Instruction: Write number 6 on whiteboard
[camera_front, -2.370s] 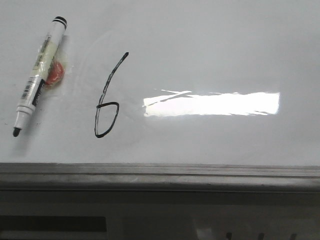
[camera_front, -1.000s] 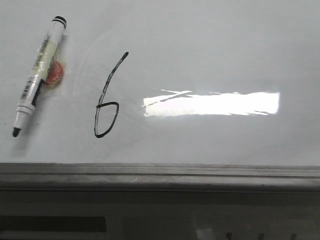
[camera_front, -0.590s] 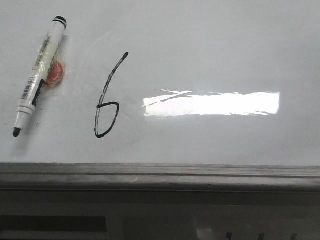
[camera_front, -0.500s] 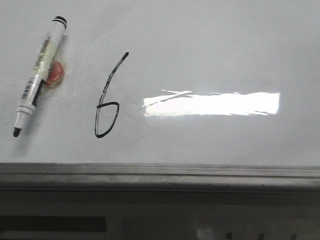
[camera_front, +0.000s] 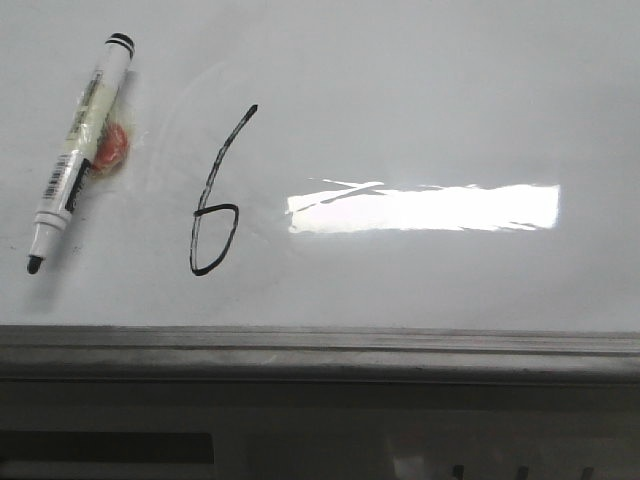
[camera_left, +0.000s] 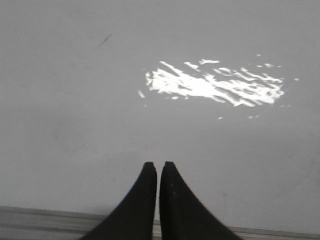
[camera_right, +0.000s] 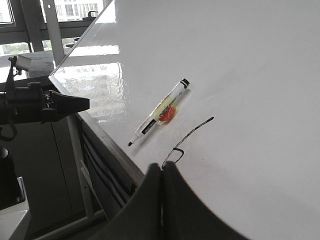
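The number 6 is drawn in thin black line on the whiteboard, left of a bright glare patch. It also shows in the right wrist view, partly hidden behind my fingertips. An uncapped white marker lies loose on the board left of the 6, tip toward the rail, over an orange-red smudge. The marker also shows in the right wrist view. My left gripper is shut and empty over bare board. My right gripper is shut and empty, held off the board near its rail. Neither gripper shows in the front view.
A grey metal edge rail runs along the board's near edge. In the right wrist view the other arm sticks out beyond the board's edge, with a stand and windows behind it.
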